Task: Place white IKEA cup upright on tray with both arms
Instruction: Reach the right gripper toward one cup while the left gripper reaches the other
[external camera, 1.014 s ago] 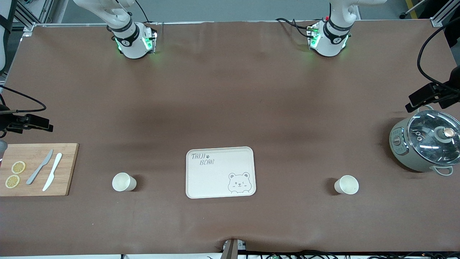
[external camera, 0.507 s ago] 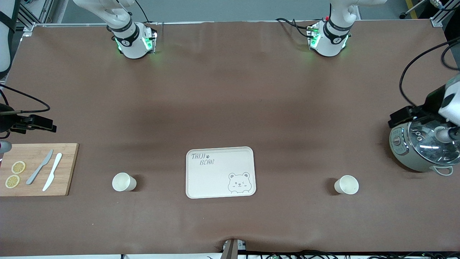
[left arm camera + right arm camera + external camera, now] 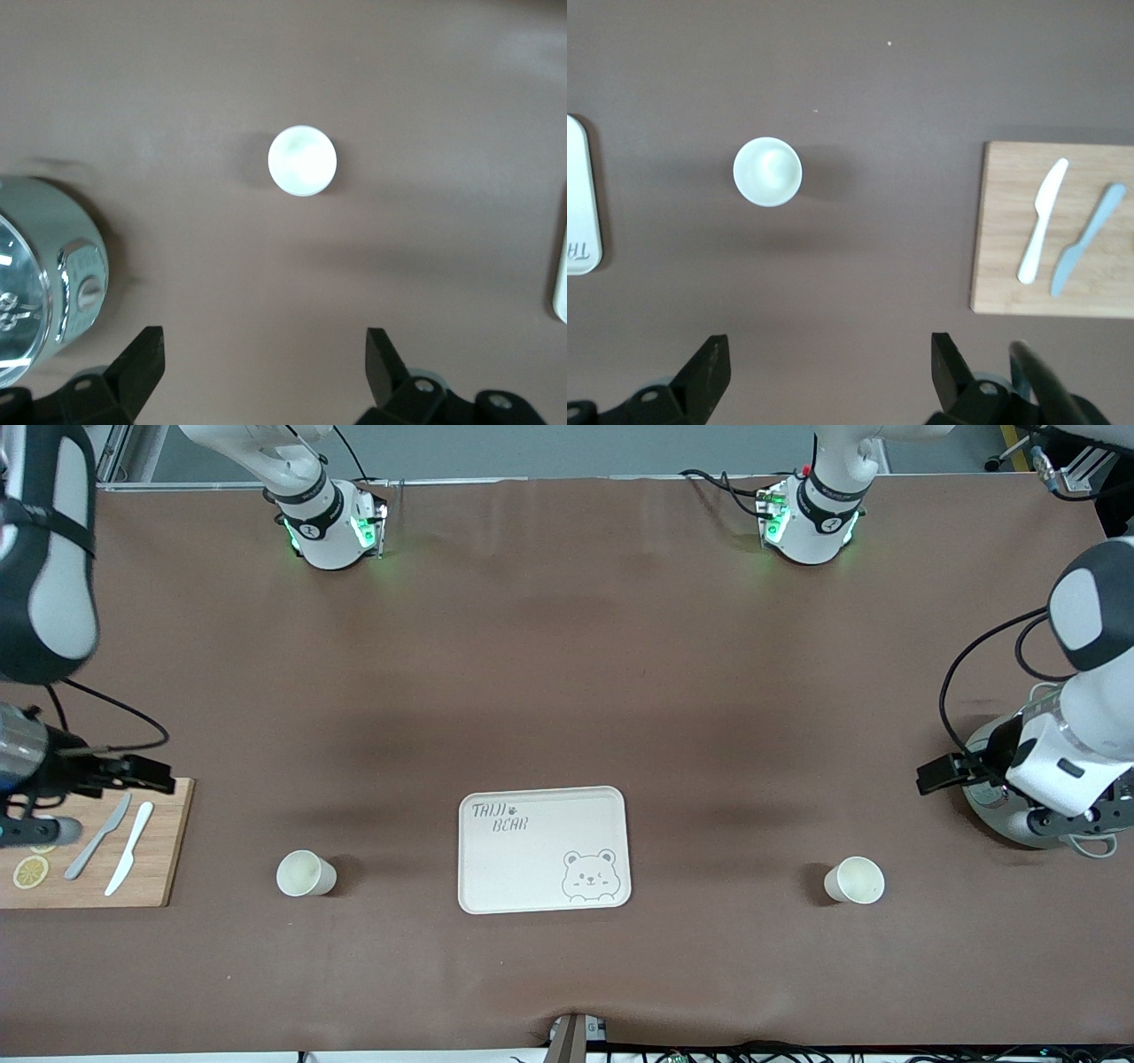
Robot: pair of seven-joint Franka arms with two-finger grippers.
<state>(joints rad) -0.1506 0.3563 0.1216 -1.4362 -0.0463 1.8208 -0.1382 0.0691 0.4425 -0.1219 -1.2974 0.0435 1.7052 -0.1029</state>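
The cream tray (image 3: pixel 543 828) with the bear face lies mid-table, and its rim shows in the left wrist view (image 3: pixel 561 283) and the right wrist view (image 3: pixel 580 204). One white cup (image 3: pixel 855 880) stands upright beside the tray toward the left arm's end; it also shows in the left wrist view (image 3: pixel 302 160). A second white cup (image 3: pixel 306 873) stands upright toward the right arm's end, also seen in the right wrist view (image 3: pixel 767 171). My left gripper (image 3: pixel 941 773) (image 3: pixel 264 363) hangs open and empty over the table beside the pot. My right gripper (image 3: pixel 142 773) (image 3: pixel 829 363) hangs open and empty over the cutting board's edge.
A lidded pot (image 3: pixel 1001 815) (image 3: pixel 44 266) stands at the left arm's end, mostly under the left arm. A wooden cutting board (image 3: pixel 164 850) (image 3: pixel 1010 230) with two knives (image 3: pixel 128 849) and lemon slices (image 3: pixel 29 872) lies at the right arm's end.
Both arms have swung in from the table's ends toward the cups. The left arm now covers most of the pot. Cups and tray have not moved.
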